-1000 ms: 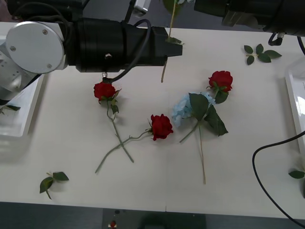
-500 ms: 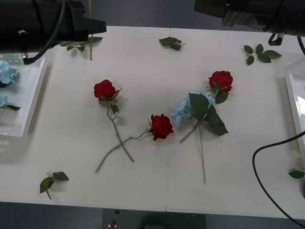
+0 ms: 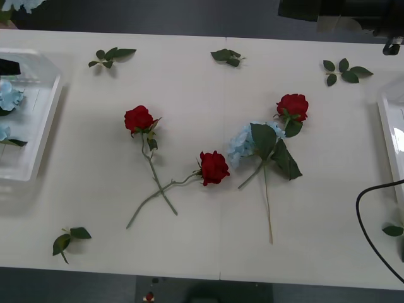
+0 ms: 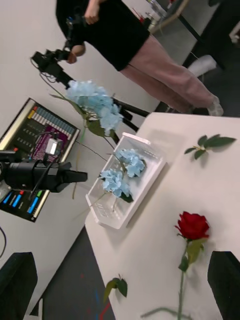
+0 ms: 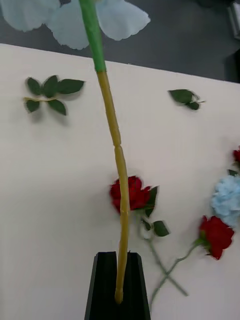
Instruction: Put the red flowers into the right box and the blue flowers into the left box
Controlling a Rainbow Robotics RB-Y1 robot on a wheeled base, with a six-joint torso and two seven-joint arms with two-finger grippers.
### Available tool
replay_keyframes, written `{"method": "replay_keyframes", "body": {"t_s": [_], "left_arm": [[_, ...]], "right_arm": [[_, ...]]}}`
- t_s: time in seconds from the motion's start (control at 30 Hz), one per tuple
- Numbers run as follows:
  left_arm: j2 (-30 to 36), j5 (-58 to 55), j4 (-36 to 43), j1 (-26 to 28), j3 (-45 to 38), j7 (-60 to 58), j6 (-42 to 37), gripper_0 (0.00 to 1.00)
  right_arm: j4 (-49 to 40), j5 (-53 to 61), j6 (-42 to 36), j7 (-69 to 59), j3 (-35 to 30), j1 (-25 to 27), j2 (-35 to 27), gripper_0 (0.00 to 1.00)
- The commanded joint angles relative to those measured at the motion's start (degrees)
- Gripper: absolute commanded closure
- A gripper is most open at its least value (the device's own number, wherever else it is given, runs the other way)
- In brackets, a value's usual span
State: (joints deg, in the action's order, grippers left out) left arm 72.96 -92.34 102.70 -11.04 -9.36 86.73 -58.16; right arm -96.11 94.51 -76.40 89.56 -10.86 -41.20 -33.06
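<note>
1. Just hauled the pale-blue artificial hydrangea cluster [image 3: 16,5] off to the upper left corner of the front frame, up by the shallow white left tray [image 3: 55,95].
2. Holding it with the left gripper [image 5: 119,280], jaws pinched tight on the bottom end of its yellowish stem [image 5: 117,160]. Going by the right wrist frame, hanging in the air near the tray's far end, not inside it yet.
3. Probably means one lower-and-release away from banking this bloom. Already got two pale-blue clusters [image 4: 120,172] lying in that tray.
4. Versus a second ago: no more big black arm stretched across the upper middle of the front frame. Half a second ago, had it sitting at the upper left. Also uncovered a loose green leaf sprig [image 3: 110,55] up there.
5. No other flower or leaf shifted on the white counter [image 3: 189,76]. Same three red fabric roses [image 3: 139,118] mid-frame, and same lone blue hydrangea [image 3: 240,144] tucked beside the right-hand rose.
6. Keeping the right gripper [image 4: 120,285] idle up high, black jaws spread wide with nothing between them.
7. Can't really see into the shallow white right tray [image 3: 388,126], cropped at the right edge of the front frame.
</note>
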Motion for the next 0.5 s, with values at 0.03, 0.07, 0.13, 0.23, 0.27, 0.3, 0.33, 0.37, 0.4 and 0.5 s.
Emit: {"method": "replay_keyframes", "body": {"t_s": [0.03, 0.07, 0.13, 0.23, 0.27, 0.3, 0.33, 0.37, 0.4, 0.5], "left_arm": [[2.10, 3.57, -3.47, 4.45, -4.79, 4.77, -2.84, 1.00], [2.27, 4.53, -4.70, 5.42, -5.32, 5.82, -2.92, 1.00], [2.36, 5.76, -6.90, 6.12, -5.40, 7.58, -3.01, 1.00], [2.36, 6.64, -9.62, 6.47, -4.96, 9.51, -3.01, 1.00], [2.27, 6.82, -10.68, 6.47, -4.26, 9.78, -3.01, 1.00], [2.27, 7.08, -11.38, 6.47, -3.65, 10.04, -3.01, 1.00], [2.27, 7.17, -11.73, 6.47, -3.29, 10.21, -2.92, 1.00], [2.36, 7.34, -12.17, 6.38, -2.68, 10.48, -2.66, 1.00], [2.36, 8.22, -12.52, 6.38, -1.71, 10.74, -1.87, 1.00], [2.27, 10.77, -12.96, 6.21, 0.75, 10.74, 0.68, 1.00]], "right_arm": [[-2.06, -1.96, -1.91, -8.61, -0.65, -0.20, -3.42, 0.00], [-2.15, -2.84, -2.78, -10.63, -0.65, -0.20, -3.94, 0.00], [-2.33, -4.42, -4.19, -14.58, -0.65, -0.20, -4.82, 0.00], [-2.42, -6.71, -6.21, -19.59, -0.65, -0.20, -5.79, 0.00], [-2.42, -7.94, -7.00, -21.88, -0.65, -0.20, -6.14, 0.00], [-2.42, -8.99, -7.79, -23.90, -0.65, -0.20, -6.40, 0.00], [-2.42, -9.70, -8.23, -24.96, -0.56, -0.20, -6.49, 0.00], [-2.42, -10.93, -8.94, -26.63, -0.47, -0.20, -6.67, 0.00], [-2.42, -12.33, -9.99, -29.09, -0.39, -0.20, -6.93, 0.00], [-2.50, -15.50, -11.84, -33.83, 0.23, -0.20, -7.37, 0.00]]}}
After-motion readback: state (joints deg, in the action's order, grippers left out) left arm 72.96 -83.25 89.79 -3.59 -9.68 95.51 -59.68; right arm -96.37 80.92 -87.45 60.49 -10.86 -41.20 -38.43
